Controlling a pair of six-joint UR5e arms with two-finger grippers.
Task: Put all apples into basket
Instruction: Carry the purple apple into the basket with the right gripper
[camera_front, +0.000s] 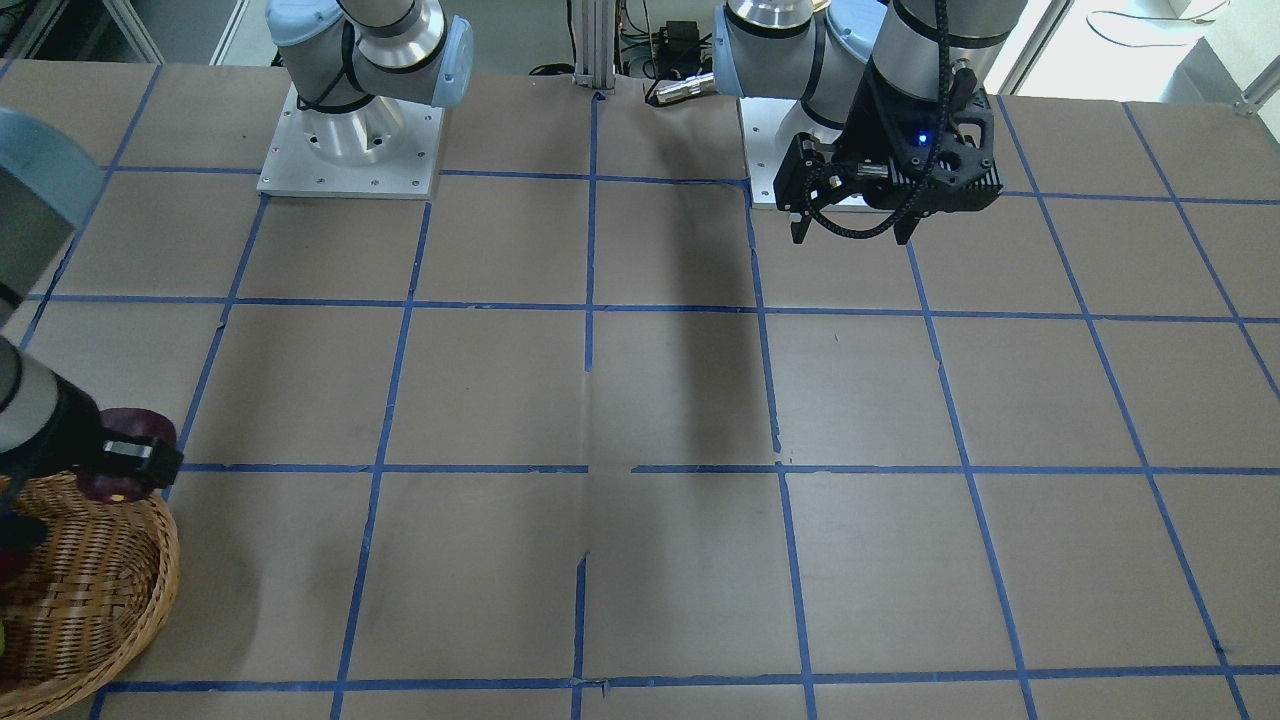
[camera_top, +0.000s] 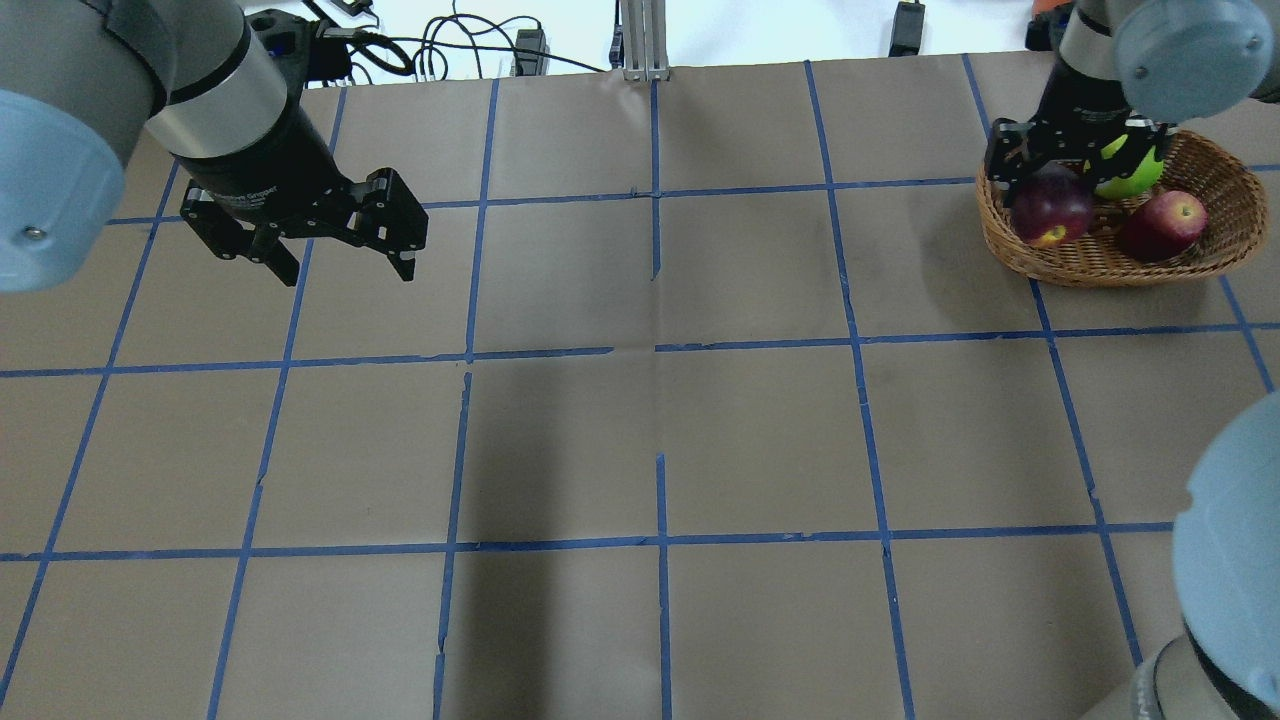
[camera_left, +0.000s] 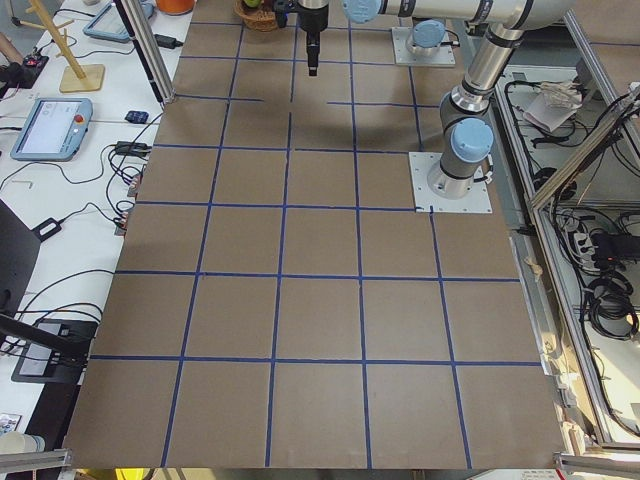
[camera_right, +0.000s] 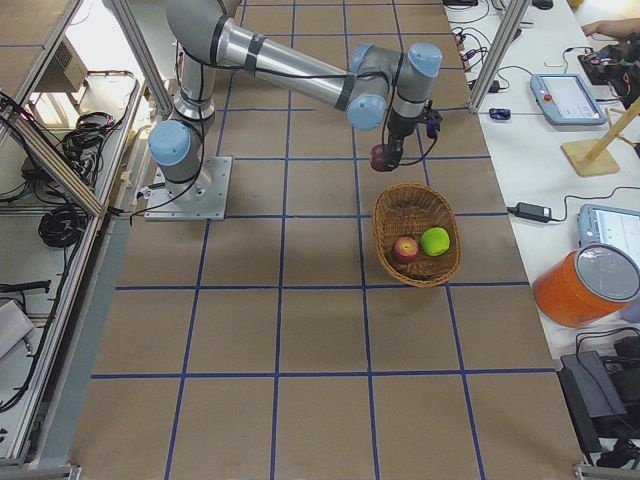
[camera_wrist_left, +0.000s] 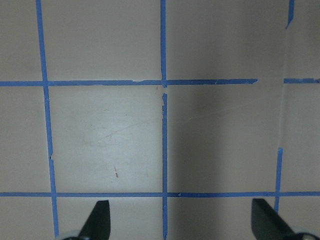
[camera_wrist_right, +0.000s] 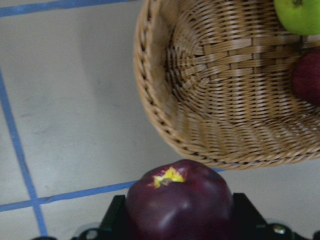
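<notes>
My right gripper is shut on the dark maroon apple, whose yellow spot faces the camera. It holds the apple in the air just outside the rim of the wicker basket, as the exterior right view shows for apple and basket. The yellow-green apple and the red apple lie inside the basket. My left gripper is open and empty, above the table far from the basket, with only taped table under it.
The table is brown with a blue tape grid. Both arm bases stand at the robot's edge, with an aluminium post between them. An orange container and tablets stand on the side bench beyond the basket.
</notes>
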